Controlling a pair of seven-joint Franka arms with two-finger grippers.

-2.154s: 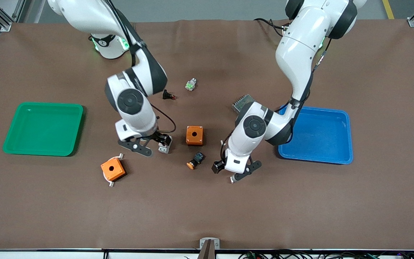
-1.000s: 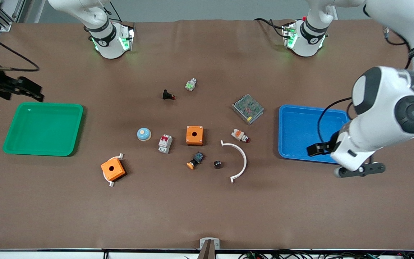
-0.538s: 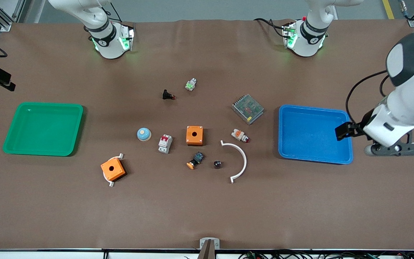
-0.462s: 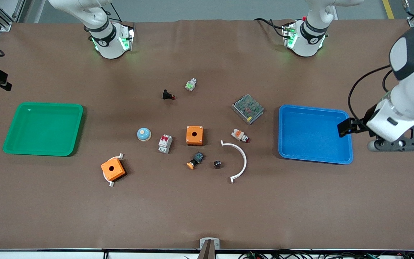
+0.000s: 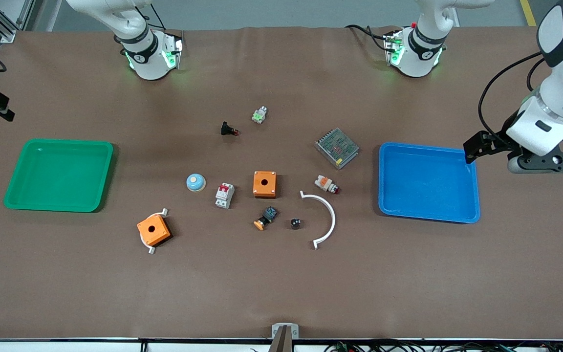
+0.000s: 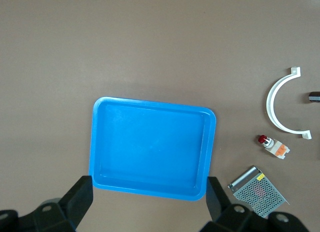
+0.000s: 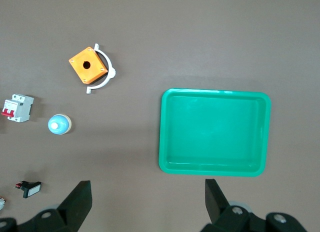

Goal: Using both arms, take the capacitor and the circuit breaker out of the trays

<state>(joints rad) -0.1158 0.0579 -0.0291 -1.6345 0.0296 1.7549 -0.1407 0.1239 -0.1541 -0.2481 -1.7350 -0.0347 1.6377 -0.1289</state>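
Overhead, the left end effector (image 6: 150,204) hangs wide open and empty above the blue tray (image 5: 474,195). The right end effector (image 7: 147,204), likewise spread and empty, is over the surface (image 5: 281,283) beside the green tray (image 5: 108,176). The capacitor (image 5: 295,223), a stubby black cylinder, sits beside the white arc (image 5: 329,215). The breaker (image 5: 224,195), white-grey with red top, lies between the blue dome (image 5: 195,182) and orange box (image 5: 265,184).

Green tray (image 5: 59,175), blue tray (image 5: 428,182), two orange boxes (image 5: 264,184) between.
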